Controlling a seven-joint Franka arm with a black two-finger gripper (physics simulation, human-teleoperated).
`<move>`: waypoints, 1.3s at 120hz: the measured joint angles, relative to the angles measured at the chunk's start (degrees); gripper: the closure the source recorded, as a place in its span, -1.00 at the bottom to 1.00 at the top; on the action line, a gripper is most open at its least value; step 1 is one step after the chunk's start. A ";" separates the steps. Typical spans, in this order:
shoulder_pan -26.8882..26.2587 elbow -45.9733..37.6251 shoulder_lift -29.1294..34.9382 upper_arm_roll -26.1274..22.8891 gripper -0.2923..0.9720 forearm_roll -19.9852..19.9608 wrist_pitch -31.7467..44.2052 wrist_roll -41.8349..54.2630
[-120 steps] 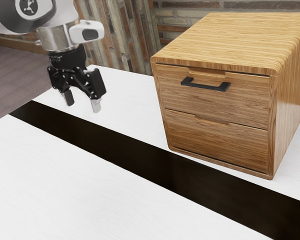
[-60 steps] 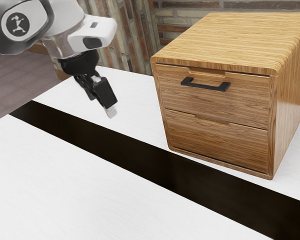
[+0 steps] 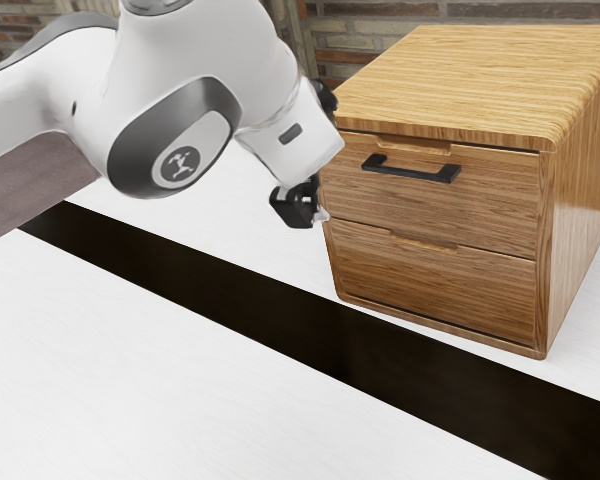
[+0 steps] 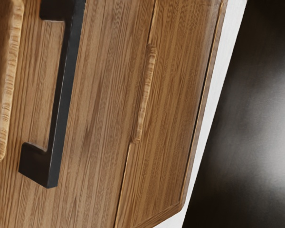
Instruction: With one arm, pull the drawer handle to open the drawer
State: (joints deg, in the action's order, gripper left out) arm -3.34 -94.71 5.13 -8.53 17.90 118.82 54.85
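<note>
Two drawers made up the front of a wooden cabinet (image 3: 460,90) in the exterior view. It stood on the white table (image 3: 130,400), on the far part, toward the edge at the exterior view's right. The upper drawer (image 3: 500,205) carried the black handle (image 3: 410,169), a flat bar set level across the front, nearer the front's left end in this view. That front lay flush with the cabinet's face, so the drawer was shut. The lower drawer (image 3: 430,275) had a small wooden lip and no bar. A wide black strip (image 3: 280,310) ran slantwise across the table in front of the cabinet, parting the near white part from the far one. A brick wall (image 3: 380,30) rose behind. The white arm (image 3: 180,110) reached in from the upper left, and its bulk covered most of the hand. The jaws showed as a dark lump just beside the cabinet's front corner at the exterior view's left, about level with the seam between the drawers, below the handle and to its left. I could not tell how far apart they stood, and nothing was seen in them.

In the wrist view the cabinet front lay close ahead. The handle (image 4: 57,95) stood out from the upper drawer's wood (image 4: 99,118), with one bent end (image 4: 38,164) plain to see. Beyond it came the lower drawer's front (image 4: 171,95) with its wooden lip (image 4: 142,95), then a thin band of white table (image 4: 218,95) and the black strip (image 4: 256,118).
</note>
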 joint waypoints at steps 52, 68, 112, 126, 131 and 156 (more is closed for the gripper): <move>-4.78 7.53 -6.43 1.54 -0.16 -2.60 2.67 10.48; -2.42 7.70 -6.92 2.12 0.00 -2.76 2.69 11.59; -4.94 10.48 -8.90 5.99 0.13 -3.92 2.70 13.50; -7.23 11.39 -9.91 5.64 0.13 -4.59 2.67 13.92; -7.26 14.01 -11.76 5.66 0.13 -4.57 1.89 14.05; -5.47 17.61 -14.03 4.72 0.14 -4.65 -1.45 14.59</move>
State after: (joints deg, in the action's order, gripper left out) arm -8.81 -77.10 -8.90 -3.81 13.25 117.38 69.44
